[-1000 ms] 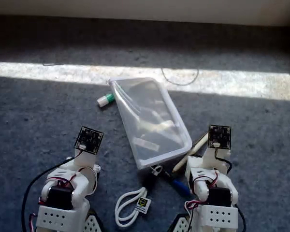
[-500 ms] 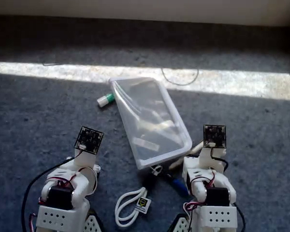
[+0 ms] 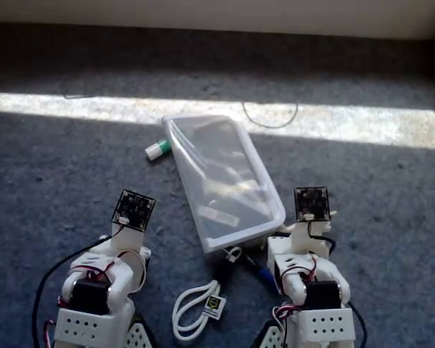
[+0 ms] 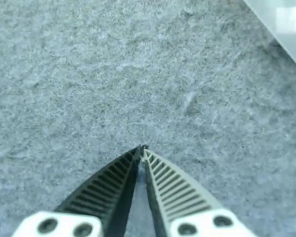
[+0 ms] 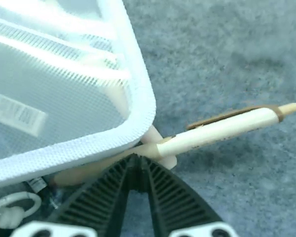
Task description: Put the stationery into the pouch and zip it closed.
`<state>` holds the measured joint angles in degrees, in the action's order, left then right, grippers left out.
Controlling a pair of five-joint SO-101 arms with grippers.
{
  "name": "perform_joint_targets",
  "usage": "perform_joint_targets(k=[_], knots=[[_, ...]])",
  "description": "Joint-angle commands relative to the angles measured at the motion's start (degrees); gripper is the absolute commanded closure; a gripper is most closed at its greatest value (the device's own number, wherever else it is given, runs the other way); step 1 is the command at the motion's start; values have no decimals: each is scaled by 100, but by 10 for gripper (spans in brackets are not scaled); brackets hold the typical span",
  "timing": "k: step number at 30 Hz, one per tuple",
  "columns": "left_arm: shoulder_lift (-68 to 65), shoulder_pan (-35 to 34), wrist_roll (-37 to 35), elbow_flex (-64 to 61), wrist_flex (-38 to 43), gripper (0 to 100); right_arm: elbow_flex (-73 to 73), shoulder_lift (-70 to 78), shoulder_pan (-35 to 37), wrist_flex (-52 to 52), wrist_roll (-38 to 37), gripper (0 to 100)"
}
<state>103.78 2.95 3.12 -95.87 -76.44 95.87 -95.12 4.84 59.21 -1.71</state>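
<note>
The clear mesh pouch (image 3: 225,177) lies slanted on the grey carpet, with a few items showing inside it. A green-and-white marker (image 3: 158,149) lies by its far left corner. In the right wrist view my right gripper (image 5: 136,158) is shut with nothing between the fingers, its tip against the pouch's white rim (image 5: 138,123) and a cream pen (image 5: 227,126). Another cream stick (image 5: 89,170) lies under the rim. A blue pen (image 3: 264,277) lies beside the right arm (image 3: 310,217). My left gripper (image 4: 142,148) is shut over bare carpet, the pouch edge (image 4: 286,24) off to one side.
A white cord loop with a tag (image 3: 197,308) lies between the two arm bases. The pouch's zip pull (image 3: 234,254) hangs off its near corner. A thin wire (image 3: 272,116) curls on the sunlit strip behind the pouch.
The right arm has shifted left toward the pouch's near right corner and now covers the cream pen in the high view. The left arm has not moved.
</note>
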Motion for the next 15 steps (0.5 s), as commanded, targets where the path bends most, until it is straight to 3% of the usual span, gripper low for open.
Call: perform_joint_targets(k=[1, 15], knots=[[22, -40, -35, -136, -9, 991, 189, -75, 57, -101, 9, 993], [22, -40, -35, -136, -9, 991, -1437, -75, 92, -4, 35, 993]])
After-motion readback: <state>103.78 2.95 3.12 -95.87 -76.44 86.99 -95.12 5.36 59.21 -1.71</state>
